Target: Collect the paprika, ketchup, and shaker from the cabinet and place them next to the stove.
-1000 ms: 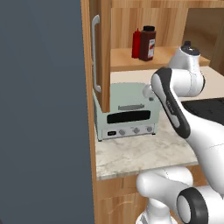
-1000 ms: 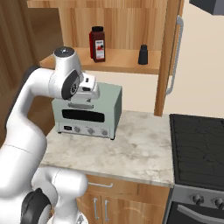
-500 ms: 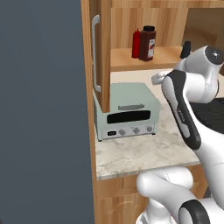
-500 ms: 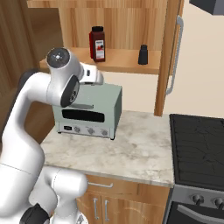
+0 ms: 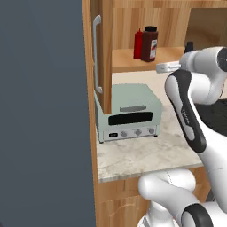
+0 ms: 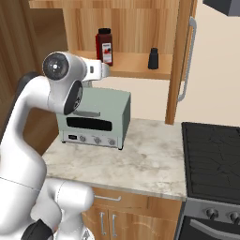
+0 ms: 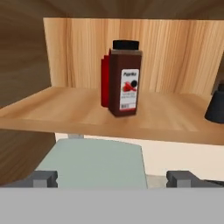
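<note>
paprika (image 7: 124, 78): squarish dark jar w/ black cap, upright on the cabinet (image 6: 136, 70) shelf, left-ish part. prob rigid plastic, light, flat sides = easy squeeze. I'd grab mid-body just under the cap, label face is smooth so maybe a bit slick.
ketchup (image 5: 138, 43): slim red bottle right behind/beside the paprika, touching or nearly, can't tell. squeeze bottle so prob soft, go gentle, low on the body.
shaker (image 6: 153, 58): small dark tapered one, well apart to the right on same shelf. taper = could slip upward, take it near the base.
gripper (image 7: 118, 178): fingers wide apart, nothing between them, short of the shelf edge, pointed at the paprika.
stove (image 6: 213, 159): far right, counter (image 6: 145, 159) beside it is the drop spot.
hidden: ketchup nozzle mostly behind the jar in hand view; shaker cut off at the right edge there; toaster oven (image 5: 128, 113) sits under the shelf.
</note>
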